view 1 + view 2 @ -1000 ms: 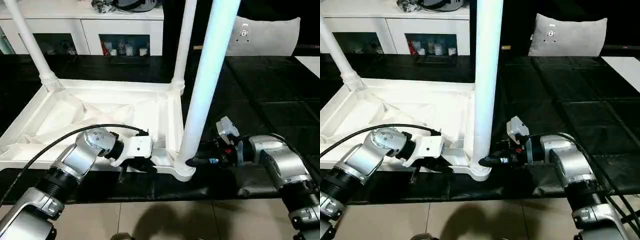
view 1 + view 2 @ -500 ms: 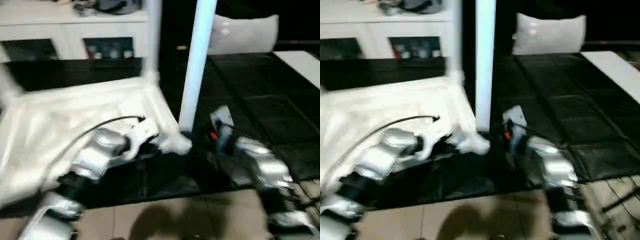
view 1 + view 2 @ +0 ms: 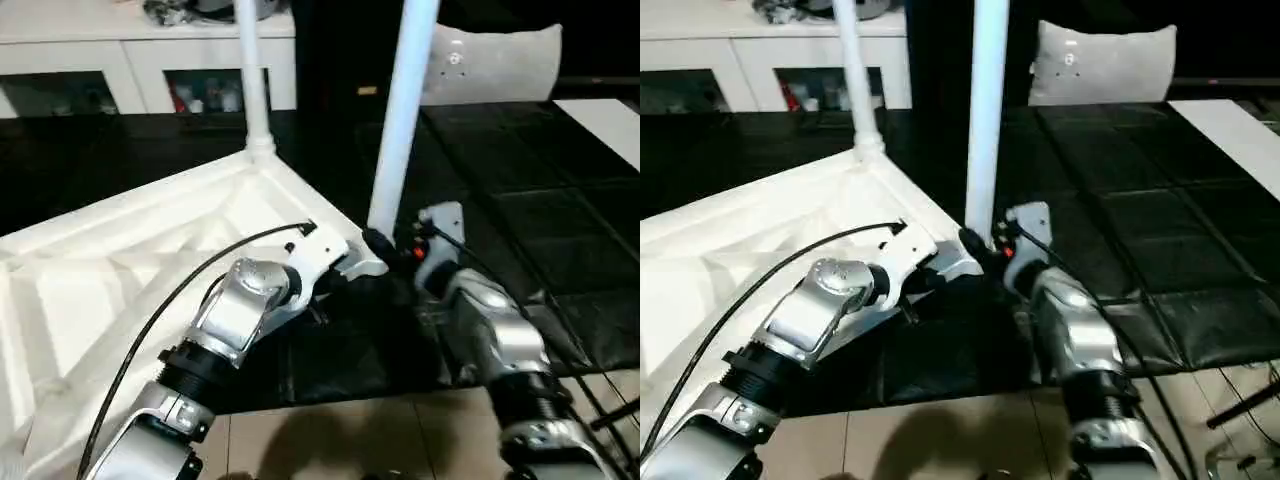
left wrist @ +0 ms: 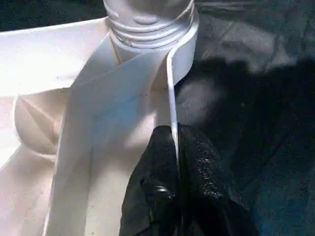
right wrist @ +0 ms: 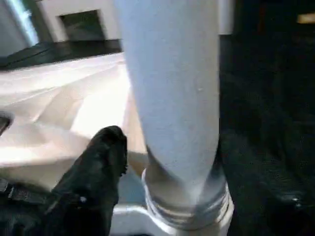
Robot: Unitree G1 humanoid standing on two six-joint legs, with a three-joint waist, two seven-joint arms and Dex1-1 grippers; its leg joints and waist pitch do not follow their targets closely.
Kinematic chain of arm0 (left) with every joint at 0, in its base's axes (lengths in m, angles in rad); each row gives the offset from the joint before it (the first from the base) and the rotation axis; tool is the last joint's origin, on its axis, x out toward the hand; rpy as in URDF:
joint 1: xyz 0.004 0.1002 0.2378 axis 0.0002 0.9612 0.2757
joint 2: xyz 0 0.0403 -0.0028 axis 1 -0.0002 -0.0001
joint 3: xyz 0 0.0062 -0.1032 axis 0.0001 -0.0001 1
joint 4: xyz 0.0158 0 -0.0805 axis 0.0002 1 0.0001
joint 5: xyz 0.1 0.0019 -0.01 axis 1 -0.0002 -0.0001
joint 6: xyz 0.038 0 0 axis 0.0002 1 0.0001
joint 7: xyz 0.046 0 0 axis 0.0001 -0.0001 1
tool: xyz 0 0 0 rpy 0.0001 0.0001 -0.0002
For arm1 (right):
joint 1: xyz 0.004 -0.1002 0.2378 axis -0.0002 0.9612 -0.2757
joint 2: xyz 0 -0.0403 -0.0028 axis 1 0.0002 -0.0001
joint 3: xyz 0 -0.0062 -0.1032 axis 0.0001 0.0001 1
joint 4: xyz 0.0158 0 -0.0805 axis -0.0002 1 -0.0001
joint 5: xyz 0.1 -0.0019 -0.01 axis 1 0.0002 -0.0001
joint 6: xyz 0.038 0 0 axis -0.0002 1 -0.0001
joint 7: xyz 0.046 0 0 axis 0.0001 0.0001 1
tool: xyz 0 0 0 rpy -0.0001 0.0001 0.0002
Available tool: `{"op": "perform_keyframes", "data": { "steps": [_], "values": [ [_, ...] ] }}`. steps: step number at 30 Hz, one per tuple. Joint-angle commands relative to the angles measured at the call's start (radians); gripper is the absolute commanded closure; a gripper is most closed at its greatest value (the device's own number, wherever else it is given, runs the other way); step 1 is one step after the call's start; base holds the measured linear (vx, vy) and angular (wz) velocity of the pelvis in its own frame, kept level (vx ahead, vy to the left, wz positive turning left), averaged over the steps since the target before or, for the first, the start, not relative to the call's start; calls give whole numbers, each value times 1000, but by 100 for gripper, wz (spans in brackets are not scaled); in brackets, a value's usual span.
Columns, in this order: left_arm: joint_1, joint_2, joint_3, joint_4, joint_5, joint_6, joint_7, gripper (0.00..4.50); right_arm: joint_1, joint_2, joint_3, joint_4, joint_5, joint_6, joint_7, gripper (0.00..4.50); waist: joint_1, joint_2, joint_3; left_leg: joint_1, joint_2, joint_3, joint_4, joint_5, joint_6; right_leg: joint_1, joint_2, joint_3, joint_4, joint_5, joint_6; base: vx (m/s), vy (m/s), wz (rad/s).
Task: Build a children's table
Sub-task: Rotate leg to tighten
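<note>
The white ribbed tabletop (image 3: 120, 270) rim is pinched by the left gripper (image 4: 176, 162); the right gripper is opening beside the near leg (image 3: 398, 120).

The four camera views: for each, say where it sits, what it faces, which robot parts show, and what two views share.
Head stereo pair: look down over both silver forearms at the upturned tabletop.
Left wrist: along the left end effector, pinching the tabletop's rim below a corner socket.
Right wrist: at the near leg; one black finger shows.
Shared: both wrist views show this corner.
</note>
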Motion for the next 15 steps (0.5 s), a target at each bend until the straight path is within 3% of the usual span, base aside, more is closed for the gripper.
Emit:
{"op": "perform_keyframes", "data": {
  "steps": [1, 5, 6, 7, 11, 15],
  "values": [
    [-26, 34, -17, 8, 22, -62, -42, 450, 15, -42, 24, -45, 33, -4, 128, 104, 6, -2, -65, -3, 11, -1, -62, -189, 71, 63, -59, 46, -96, -325, -130, 0, 0, 0],
    [-13, 88, -39, 16, 9, -121, -130, 450, 13, -138, 20, -62, 45, -5, 259, 73, 10, -5, -66, -5, 13, -3, -61, -183, 81, 64, -60, 46, -94, -327, -128, 0, 0, 0],
    [-8, 114, -53, 16, -2, -151, -176, 450, 8, -177, 27, -64, 48, -7, 313, 67, 11, 1, -67, -4, 14, -4, -60, -183, 81, 63, -60, 45, -94, -317, -137, 0, 0, 0],
    [-6, 128, -60, 16, -7, -166, -201, 450, 5, -199, 32, -67, 53, -3, 349, 59, 10, 0, -67, -4, 14, -2, -60, -180, 81, 63, -59, 47, -92, -306, -141, 0, 0, 0],
    [8, 198, -96, 15, -41, -289, -365, 450, -18, -288, 68, -59, 67, -2, 509, 59, 17, -3, -67, -3, 16, -2, -59, -177, 91, 64, -60, 47, -87, -281, -166, 0, 0, 0],
    [13, 244, -120, 0, -61, -340, -478, 450, -33, -326, 107, -54, 77, 28, 620, 59, 33, 0, -66, 5, 22, 1, -61, -190, 83, 58, -61, 49, -84, -285, -182, 0, 0, 0]
  ]
}}
